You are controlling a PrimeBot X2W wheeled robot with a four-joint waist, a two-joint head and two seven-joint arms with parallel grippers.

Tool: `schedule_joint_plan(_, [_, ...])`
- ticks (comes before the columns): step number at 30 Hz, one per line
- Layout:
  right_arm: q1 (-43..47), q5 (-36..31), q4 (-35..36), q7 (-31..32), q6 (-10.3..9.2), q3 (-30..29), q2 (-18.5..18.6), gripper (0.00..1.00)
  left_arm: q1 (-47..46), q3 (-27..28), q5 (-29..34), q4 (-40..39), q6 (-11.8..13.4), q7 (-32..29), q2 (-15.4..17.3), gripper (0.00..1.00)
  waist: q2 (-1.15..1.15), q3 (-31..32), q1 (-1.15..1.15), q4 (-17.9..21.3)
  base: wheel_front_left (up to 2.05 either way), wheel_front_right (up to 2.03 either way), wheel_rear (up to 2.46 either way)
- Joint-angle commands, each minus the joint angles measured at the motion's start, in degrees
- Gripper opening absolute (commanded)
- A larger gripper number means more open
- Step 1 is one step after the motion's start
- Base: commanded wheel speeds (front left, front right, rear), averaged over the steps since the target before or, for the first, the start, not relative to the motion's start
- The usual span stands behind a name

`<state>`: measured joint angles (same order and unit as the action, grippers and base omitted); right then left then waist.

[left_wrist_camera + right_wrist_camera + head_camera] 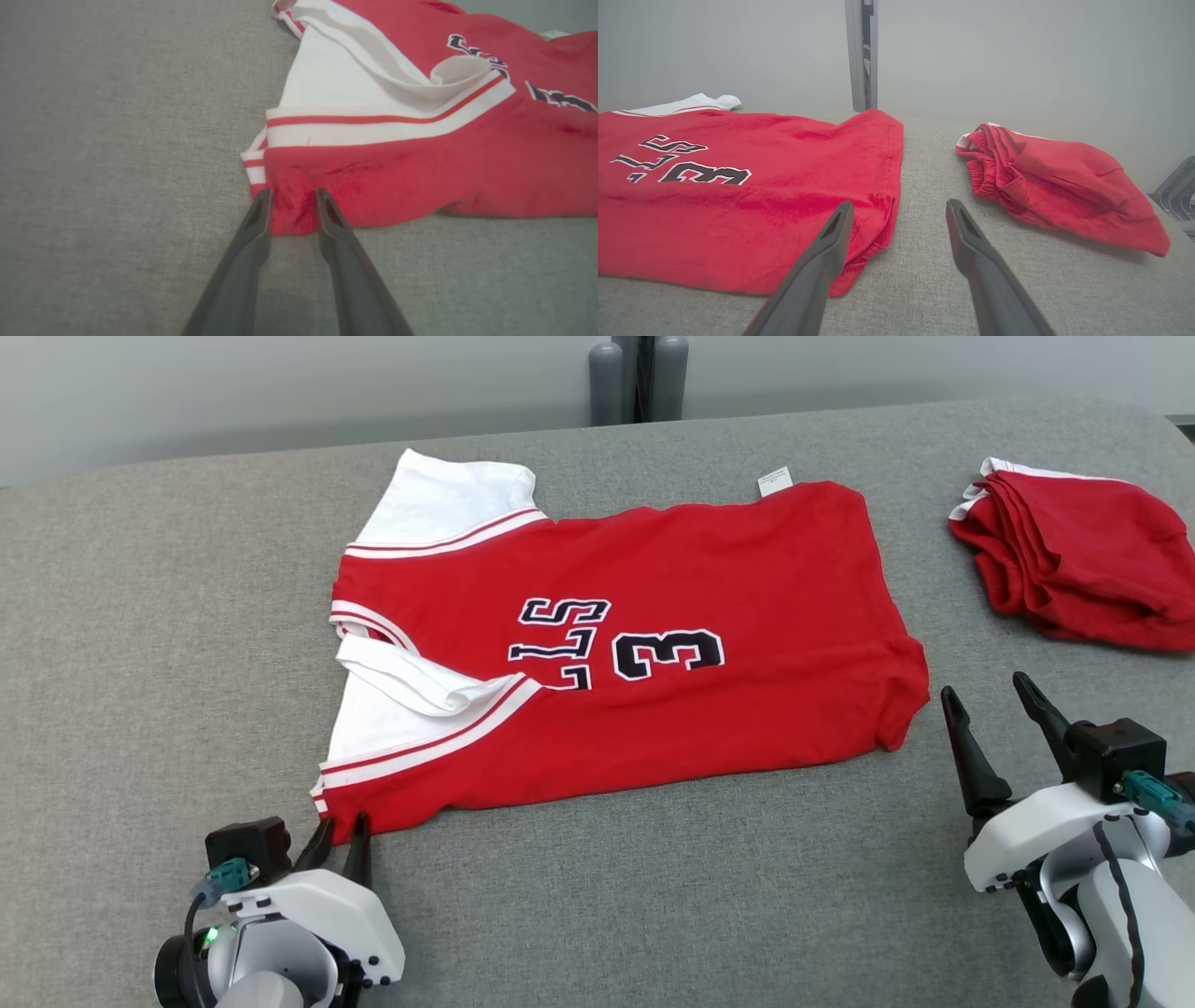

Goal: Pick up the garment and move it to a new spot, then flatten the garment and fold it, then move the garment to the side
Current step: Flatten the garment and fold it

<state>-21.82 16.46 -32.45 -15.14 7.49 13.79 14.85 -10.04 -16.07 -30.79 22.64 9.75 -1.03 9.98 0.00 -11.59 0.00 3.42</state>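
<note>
Grey woven surface [597, 896] spanning the head view, bounded at 12 o'clock by a pale wall [233, 392], against which two upright grey cylinders [639, 378] stand side by side with a dark gap between them. At 2 o'clock a red cloth bundle [1074, 560] rests on the surface, loosely folded in stacked layers, with white trim showing at its 10 o'clock corner. In the right wrist view, a grey metal bracket [1176, 191] enters at 3 o'clock, beyond that bundle.
</note>
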Motion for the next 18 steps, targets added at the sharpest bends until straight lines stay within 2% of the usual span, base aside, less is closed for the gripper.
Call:
schedule_joint_plan(1, [0.4,-0.2,0.0,-0.1,0.02,0.2,0.1,1.0,0.9,0.0,0.0,-0.7,0.7,-0.9,0.4,0.45,0.0,-0.2,0.0,0.1,0.0,0.0,0.0])
schedule_joint_plan(6, [-0.2,2.3,-1.1,-0.1,0.02,1.0,-0.6,1.0,2.8,-0.3,-0.1,-3.7,2.0,-3.2,1.1,0.32,0.0,-0.6,0.0,0.2,0.0,0.0,0.0])
schedule_joint_plan(7, [-0.5,3.0,-1.5,-0.1,0.02,1.1,-0.8,1.0,3.0,-0.3,0.0,-4.1,2.3,-3.3,1.2,0.33,0.0,-0.6,0.0,0.1,0.0,0.0,0.0])
schedule_joint_plan(8, [-0.8,3.7,-2.0,-0.1,0.02,1.5,-0.9,1.0,3.1,-0.3,0.3,-4.4,2.6,-3.5,1.4,0.35,0.0,-0.6,0.0,0.0,0.0,0.0,0.0])
schedule_joint_plan(10, [-1.2,5.1,-3.4,-0.1,0.02,2.5,-1.0,1.0,3.3,-0.5,0.8,-4.7,3.3,-3.5,1.6,0.47,0.0,-0.6,0.0,-0.3,0.0,0.0,0.0])
schedule_joint_plan(11, [-1.5,5.8,-4.0,-0.1,0.02,2.9,-1.0,1.0,3.3,-0.8,1.1,-4.7,3.5,-3.6,1.7,0.68,0.0,-0.6,0.0,-0.5,0.0,0.0,0.0])
schedule_joint_plan(12, [-1.9,6.3,-4.6,-0.1,0.02,3.2,-0.9,1.0,3.2,-1.0,1.5,-4.8,3.7,-3.7,1.8,0.83,0.0,-0.6,0.0,-0.7,0.0,0.0,0.0])
schedule_joint_plan(17, [-2.9,8.1,-6.0,-0.1,0.02,5.0,-0.6,1.0,1.7,-2.3,2.9,-4.1,3.9,-3.5,2.2,0.84,0.0,-0.7,0.0,-1.5,0.0,0.0,0.0])
schedule_joint_plan(18, [-3.1,8.4,-6.0,-0.1,0.02,5.2,-0.4,1.0,1.3,-2.6,3.2,-3.9,3.5,-3.3,2.2,0.78,0.0,-0.8,0.0,-1.6,0.0,0.0,0.0])
